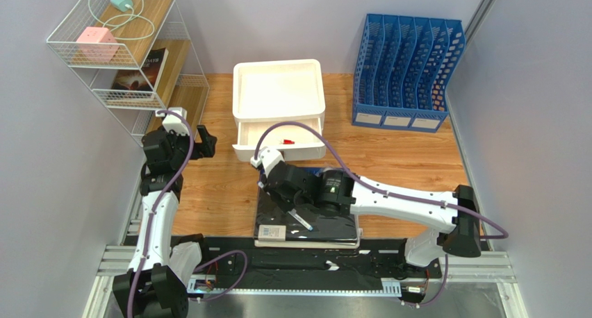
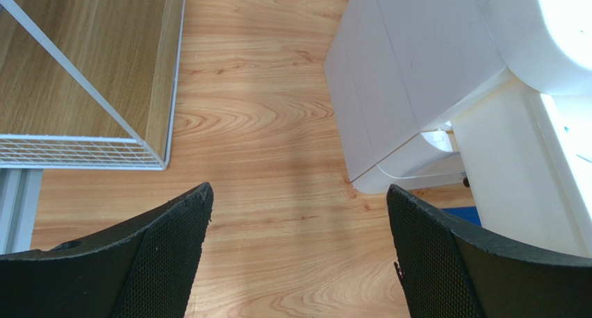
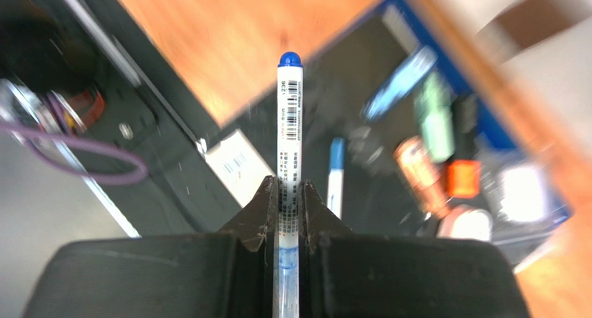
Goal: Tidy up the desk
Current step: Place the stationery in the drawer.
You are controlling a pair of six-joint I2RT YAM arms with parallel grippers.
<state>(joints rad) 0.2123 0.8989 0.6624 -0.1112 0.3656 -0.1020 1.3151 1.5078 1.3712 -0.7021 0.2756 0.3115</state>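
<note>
Right claw (image 3: 287, 190) pinches a pen (image 3: 288, 116); everything behind it blurred

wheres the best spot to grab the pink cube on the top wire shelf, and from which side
Grip the pink cube across two opposite flat side faces, coming straight down from above. It sits in the top basket of the white wire shelf, whose raised wire rim fences in the cube's sides, while the top is open.

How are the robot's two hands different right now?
The left gripper is wide open and empty; the right gripper is shut on a blue-capped pen. The left gripper hangs over bare desk by the wire shelf; the right gripper is over a black case. Both have black fingers.
</note>
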